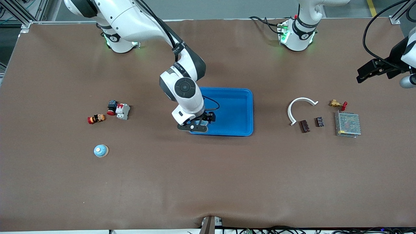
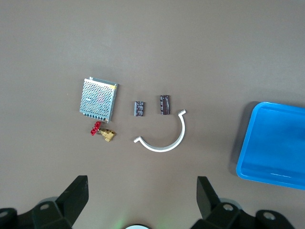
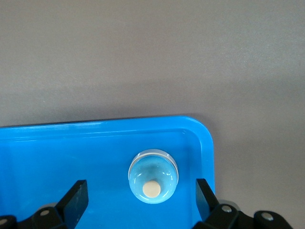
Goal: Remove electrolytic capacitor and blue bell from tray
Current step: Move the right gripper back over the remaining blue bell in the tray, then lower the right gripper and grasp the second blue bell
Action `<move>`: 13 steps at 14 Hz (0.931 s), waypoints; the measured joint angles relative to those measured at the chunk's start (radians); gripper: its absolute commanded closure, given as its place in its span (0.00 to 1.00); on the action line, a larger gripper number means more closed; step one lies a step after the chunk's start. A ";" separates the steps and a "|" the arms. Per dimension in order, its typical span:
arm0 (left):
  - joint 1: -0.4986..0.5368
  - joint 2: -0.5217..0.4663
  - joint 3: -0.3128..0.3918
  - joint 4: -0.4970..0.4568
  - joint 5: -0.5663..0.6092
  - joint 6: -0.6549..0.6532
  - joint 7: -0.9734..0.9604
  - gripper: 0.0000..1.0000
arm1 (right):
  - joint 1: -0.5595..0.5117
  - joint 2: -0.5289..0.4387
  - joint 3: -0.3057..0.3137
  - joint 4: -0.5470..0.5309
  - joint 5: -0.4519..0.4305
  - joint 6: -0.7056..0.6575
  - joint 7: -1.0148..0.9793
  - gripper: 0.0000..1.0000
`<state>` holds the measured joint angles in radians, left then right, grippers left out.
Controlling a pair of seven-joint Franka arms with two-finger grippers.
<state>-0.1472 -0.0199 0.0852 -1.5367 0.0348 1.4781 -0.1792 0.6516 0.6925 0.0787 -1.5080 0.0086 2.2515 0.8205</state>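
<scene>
Hovering over the blue tray (image 1: 240,110), right gripper (image 3: 140,202) fingers spread, bell (image 3: 153,177) sitting loose in the tray corner, left gripper (image 2: 140,200) released, waiting above the probable capacitor (image 2: 165,104), second bell (image 1: 101,150) around 8 o'clock of the tray.

Most of the blue tray (image 1: 239,112) is being left bare; only its corner nearest the camera, toward the right arm's end, is being occupied by a bell (image 3: 153,176) between the spread right end effector (image 3: 140,200) fingers.

right hand (image 1: 199,124) open, low, left hand (image 1: 369,73) open, raised
</scene>
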 measured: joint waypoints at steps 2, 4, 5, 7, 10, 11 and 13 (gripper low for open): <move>0.000 0.000 0.000 0.000 0.000 0.000 0.000 0.00 | 0.002 0.001 0.000 -0.040 -0.010 0.061 0.000 0.00; 0.000 -0.002 0.000 0.001 0.000 0.000 0.000 0.00 | 0.002 0.005 -0.001 -0.074 -0.012 0.108 0.000 0.00; 0.000 -0.003 0.000 0.001 0.000 0.000 0.000 0.00 | 0.004 0.009 -0.001 -0.081 -0.012 0.118 0.000 0.00; 0.000 -0.003 0.000 0.001 0.000 0.000 0.000 0.00 | 0.008 0.018 -0.001 -0.083 -0.012 0.128 0.000 0.00; 0.000 -0.003 0.000 0.001 0.000 0.000 0.000 0.00 | 0.014 0.028 -0.001 -0.084 -0.012 0.138 0.000 0.00; 0.000 -0.003 0.000 0.001 0.000 0.000 0.000 0.00 | 0.014 0.031 -0.001 -0.085 -0.012 0.143 0.000 0.00; 0.000 -0.003 0.000 0.001 0.000 0.000 0.000 0.00 | 0.014 0.042 -0.001 -0.085 -0.014 0.156 0.000 0.00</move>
<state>-0.1474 -0.0230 0.0852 -1.5355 0.0348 1.4781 -0.1792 0.6657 0.7344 0.0775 -1.5928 -0.0054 2.4071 0.8209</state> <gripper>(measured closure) 0.000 0.000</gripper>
